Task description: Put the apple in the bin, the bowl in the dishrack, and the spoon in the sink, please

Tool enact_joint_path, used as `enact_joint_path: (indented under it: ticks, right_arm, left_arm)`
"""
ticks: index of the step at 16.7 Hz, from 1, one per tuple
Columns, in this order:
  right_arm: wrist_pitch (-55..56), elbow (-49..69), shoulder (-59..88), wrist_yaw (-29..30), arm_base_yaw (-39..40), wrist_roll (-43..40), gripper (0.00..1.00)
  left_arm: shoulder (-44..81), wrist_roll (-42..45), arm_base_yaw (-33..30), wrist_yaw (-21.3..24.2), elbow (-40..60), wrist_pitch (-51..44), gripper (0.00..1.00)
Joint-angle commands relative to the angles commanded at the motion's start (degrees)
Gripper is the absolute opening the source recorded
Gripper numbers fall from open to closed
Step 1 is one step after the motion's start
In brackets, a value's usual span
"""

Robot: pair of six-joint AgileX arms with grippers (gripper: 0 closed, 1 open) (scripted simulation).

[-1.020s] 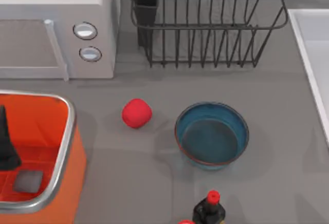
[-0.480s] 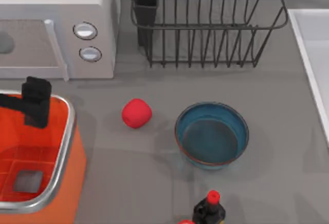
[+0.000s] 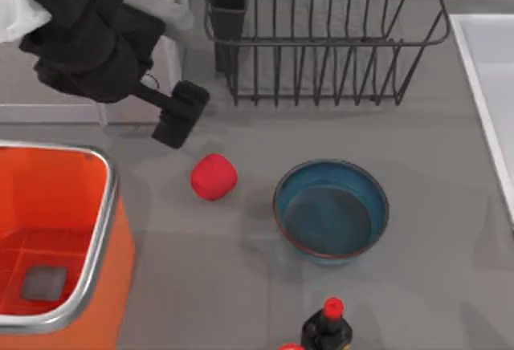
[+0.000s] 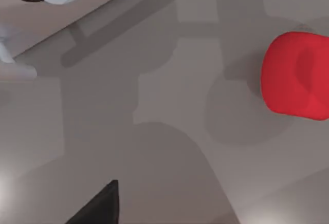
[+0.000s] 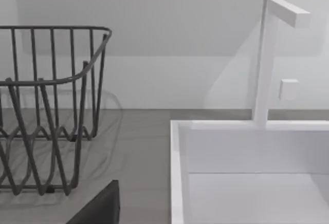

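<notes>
The red apple [image 3: 214, 177] lies on the grey counter between the orange bin [image 3: 100, 229] and the teal bowl [image 3: 330, 211]. My left gripper [image 3: 181, 115] hangs just up and left of the apple, apart from it; the left wrist view has the apple [image 4: 295, 75] off to one side. The black wire dishrack [image 3: 321, 41] stands at the back, and the pale sink [image 3: 482, 85] runs along the right edge. The spoon is out of view. My right arm is parked by the sink [image 5: 177, 172] and dishrack [image 5: 46, 106], with a dark part of its gripper [image 5: 100, 206] showing.
A pale microwave [image 3: 24, 93] stands at the back left, partly under my left arm. A dark bottle with a red cap [image 3: 327, 327] stands at the front edge below the bowl. Bare counter lies between the apple and the bin.
My left arm has swung up out of the bin and to the right, from over the bin's rim to a spot beside the apple. Apple and bowl have not moved.
</notes>
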Motion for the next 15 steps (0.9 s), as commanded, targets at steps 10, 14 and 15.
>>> enact_joint_path:
  ticks: [10, 14, 15]
  right_arm:
    - [0.00, 0.00, 0.00, 0.00, 0.00, 0.00, 1.00]
    - [0.00, 0.00, 0.00, 0.00, 0.00, 0.00, 1.00]
    - [0.00, 0.00, 0.00, 0.00, 0.00, 0.00, 1.00]
  left_arm:
    - [29.93, 2.56, -7.29, 0.22, 24.71, -16.18, 1.00]
    - [29.93, 2.56, -7.29, 0.22, 24.71, -16.18, 1.00]
    - [29.84, 2.51, -7.00, 0.21, 24.55, -16.06, 1.00]
